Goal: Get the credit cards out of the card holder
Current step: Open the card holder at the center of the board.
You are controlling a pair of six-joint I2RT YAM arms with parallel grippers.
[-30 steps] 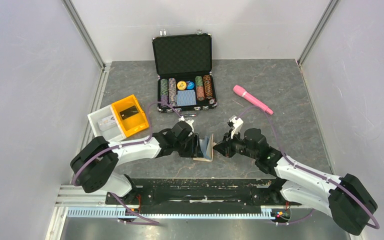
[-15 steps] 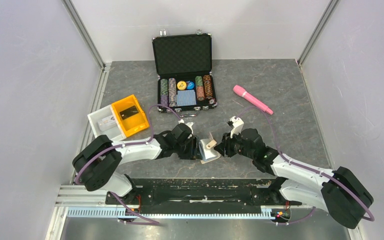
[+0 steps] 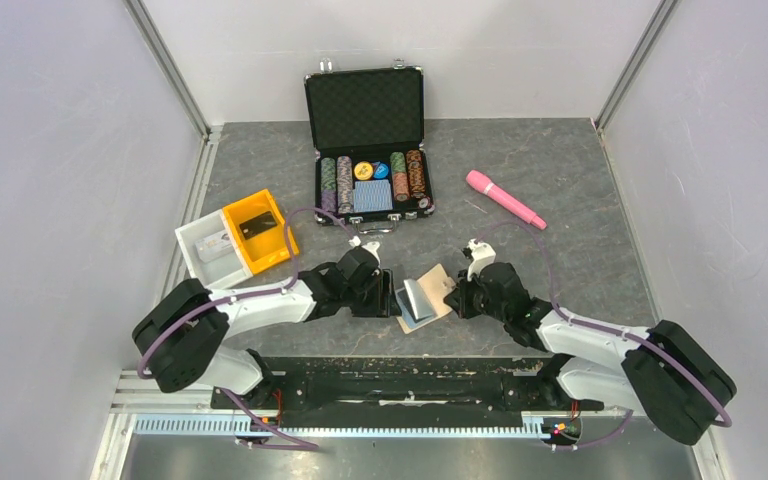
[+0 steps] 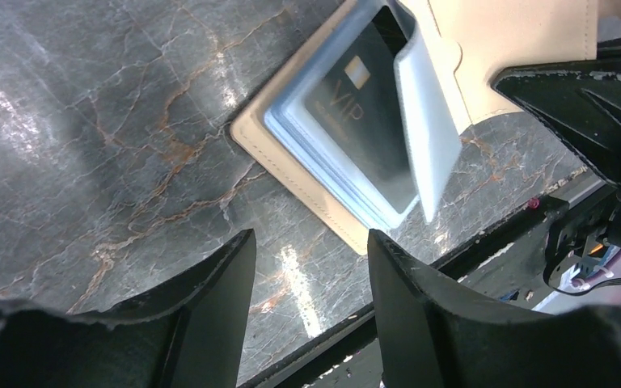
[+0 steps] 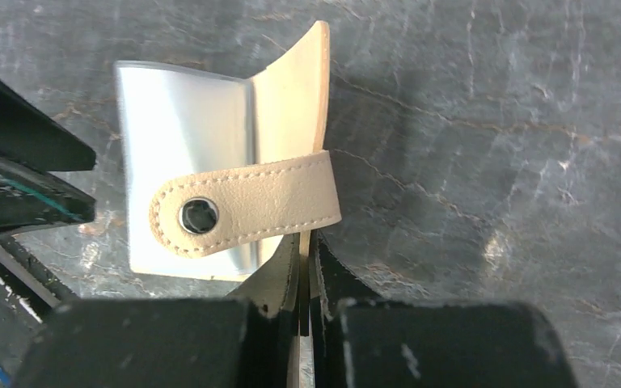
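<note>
The tan card holder [image 3: 423, 298] lies open on the table between my two grippers. In the left wrist view the card holder [image 4: 291, 166] shows blue-grey sleeves with a black VIP card [image 4: 361, 113] inside. My left gripper [image 3: 384, 296] is open and empty, with the gap between its fingers [image 4: 311, 242] just short of the holder's near corner. My right gripper [image 3: 454, 298] is shut on the holder's tan cover flap [image 5: 303, 105] and holds it raised [image 5: 305, 246]. The closing tab [image 5: 247, 202] with its snap hangs over the shiny inner panel.
A black poker-chip case [image 3: 368, 150] stands open at the back. A pink pen-like object [image 3: 505, 199] lies at the back right. A yellow bin [image 3: 258, 232] and a white bin [image 3: 205, 252] sit at the left. The table's front edge with a black rail [image 3: 400, 375] is close.
The card holder stood upright and folded between both grippers; now it lies open. My right gripper pulled the cover rightward. My left gripper has let go and is open.
</note>
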